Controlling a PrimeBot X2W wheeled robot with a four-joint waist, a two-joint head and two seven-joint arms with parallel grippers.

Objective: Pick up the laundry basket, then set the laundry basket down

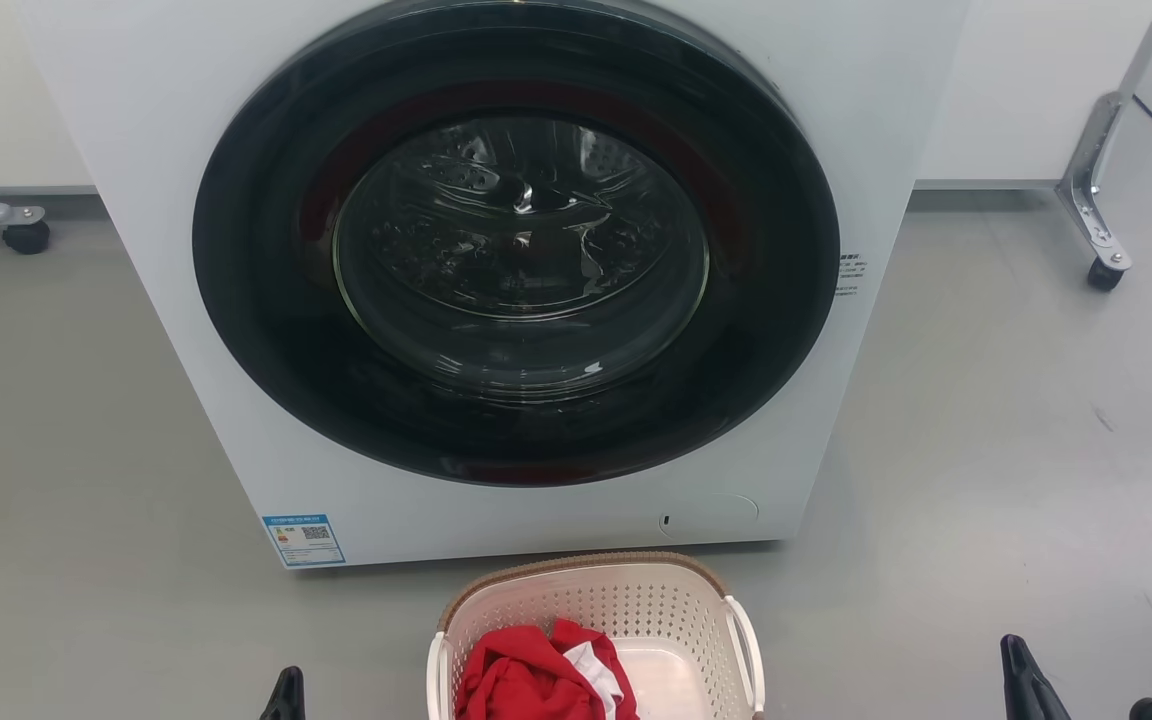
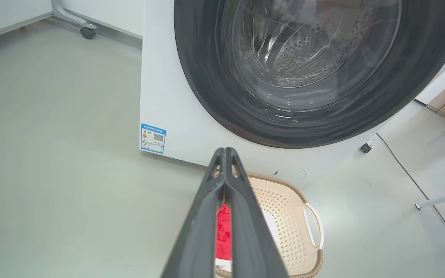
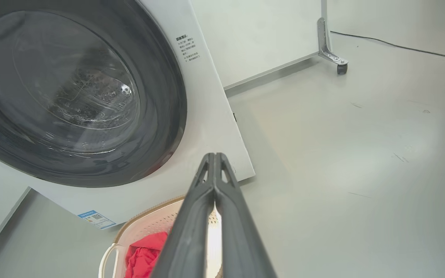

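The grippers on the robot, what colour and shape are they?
The left gripper and right gripper look alike: each has two long, dark grey fingers, wide at the base and narrowing to a pointed tip, with small triangular cut-outs near the tips.

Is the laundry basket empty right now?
No, a red garment lies bunched inside the laundry basket.

**Surfaces as I read them from the console**

I see the washer (image 1: 176, 300) in smooth, glossy white. Its door (image 1: 256, 300) is a shiny dark ring around clear glass, and the drum (image 1: 476, 190) behind it is bright perforated metal. The basket (image 1: 636, 600) is matt cream plastic with a brown woven-look rim. The cloth (image 1: 516, 685) is soft red fabric. The floor (image 1: 986, 450) is smooth grey with a faint sheen. The left gripper (image 2: 225, 151) and right gripper (image 3: 214, 155) look like matt dark plastic.
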